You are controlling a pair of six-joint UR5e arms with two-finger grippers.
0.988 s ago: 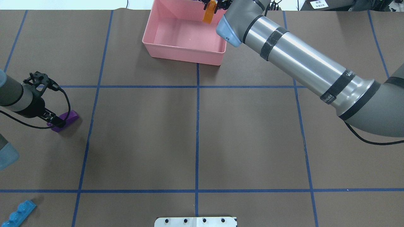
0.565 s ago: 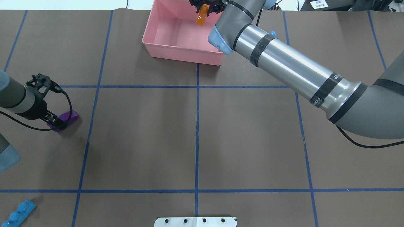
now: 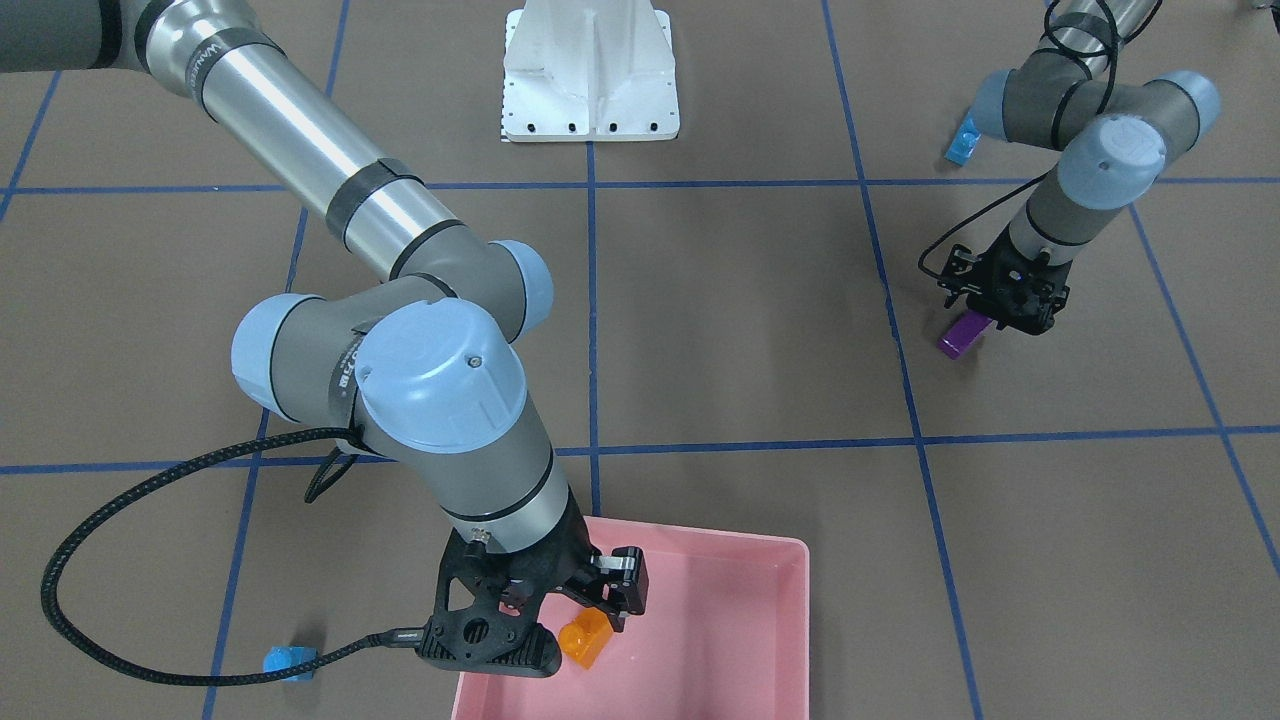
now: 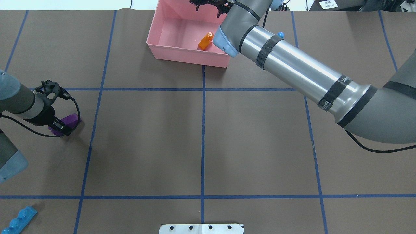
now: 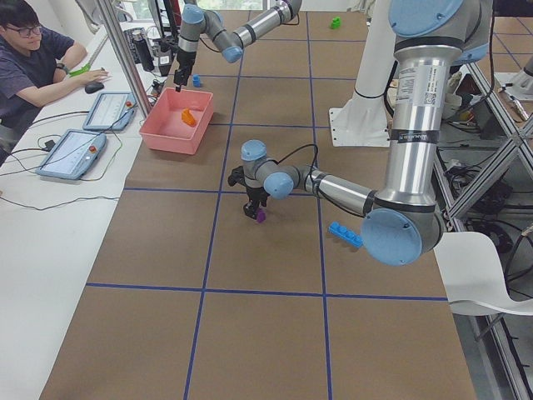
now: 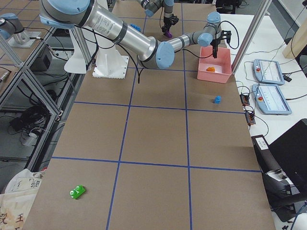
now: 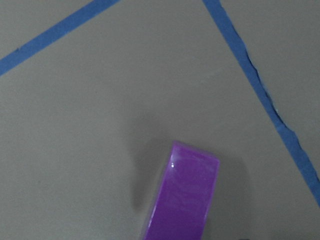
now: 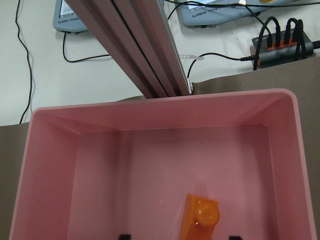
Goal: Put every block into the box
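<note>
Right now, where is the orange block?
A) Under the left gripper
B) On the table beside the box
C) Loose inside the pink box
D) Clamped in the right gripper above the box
C: the orange block sits inside the walls of the pink box, and the right gripper is above it with its fingers spread and nothing between them.

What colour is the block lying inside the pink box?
The block is orange, clearest in the right wrist-mounted view.
</note>
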